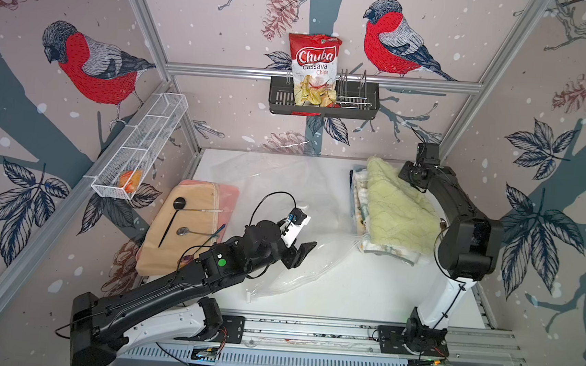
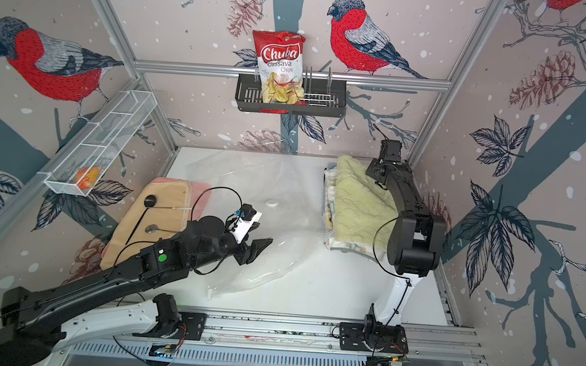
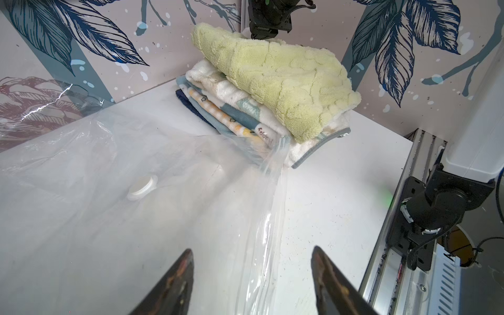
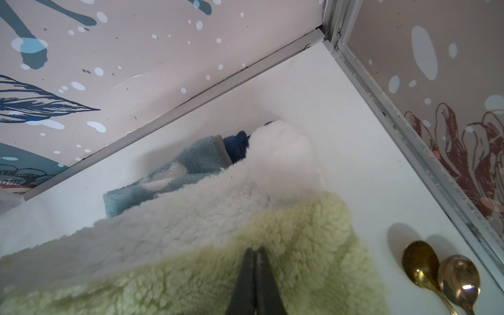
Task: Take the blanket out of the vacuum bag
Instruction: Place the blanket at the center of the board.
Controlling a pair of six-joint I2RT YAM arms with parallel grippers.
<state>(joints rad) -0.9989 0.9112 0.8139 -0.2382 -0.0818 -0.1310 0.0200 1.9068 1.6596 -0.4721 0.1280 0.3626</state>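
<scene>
the blanket (image 1: 395,206) lies folded on a stack of other cloths near the counter's (image 1: 347,288) back right corner, and the stack's front edge sits on or in the mouth of the bag (image 1: 284,190); through the clear film i cannot tell which. the bag spreads flat over the middle of the counter, its valve cap (image 3: 143,186) facing up.

the right claw (image 4: 255,257) is shut but empty, above the blanket's fleece at the stack's back end. the left claw (image 3: 252,272) hangs open over the bag's zip edge (image 3: 272,191), gripping nothing.

risks, as i judge them:
- with the bag unheld, a pull on the blanket may drag the film and the whole stack along.
- a shallow pinch, on pile only, may slip off under load.
- lifting the top layer could tumble the lower cloths back toward the bag.
- two spoons (image 4: 441,275) lie just beside the stack by the right edge and could get swept.
</scene>
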